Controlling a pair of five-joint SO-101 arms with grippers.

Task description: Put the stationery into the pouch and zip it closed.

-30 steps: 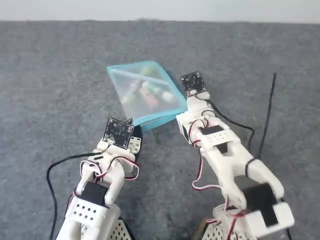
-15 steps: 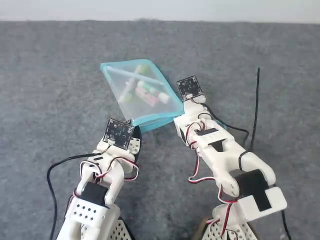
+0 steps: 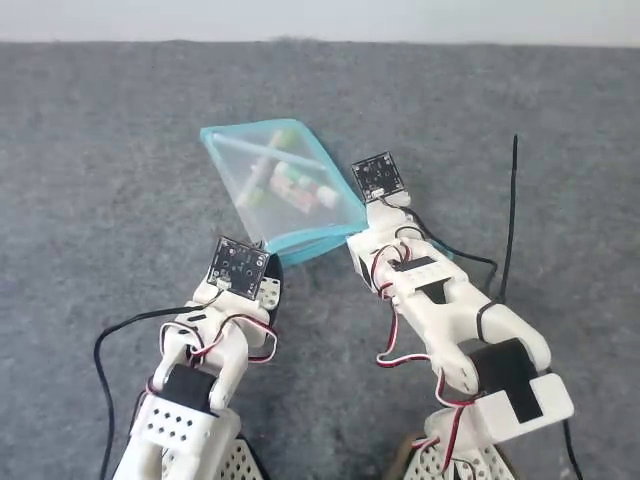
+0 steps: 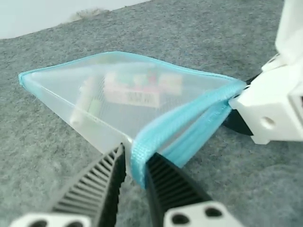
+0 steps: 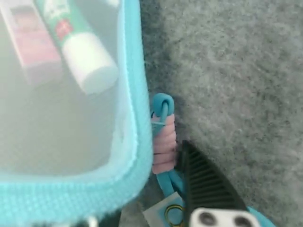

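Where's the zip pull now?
Right wrist view: the pink zip pull sits just outside the pouch, against its blue edge, at the corner next to the right gripper.

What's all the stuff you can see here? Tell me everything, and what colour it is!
see-through plastic pouch with turquoise edging: one, clear and turquoise, on the carpet in front of both arms.
stationery sticks and bars: several, white, green and pink, inside the pouch; exact number hard to tell.
pink-wrapped zipper pull on a turquoise loop: one, at the pouch's edge.
fuzzy grey carpet: one, covering the table.
thin black cables: two, one beside each arm.
left gripper: one, black fingers, pinching the pouch's turquoise edge.
right gripper: one, white and black, at the pouch's corner by the zipper pull.
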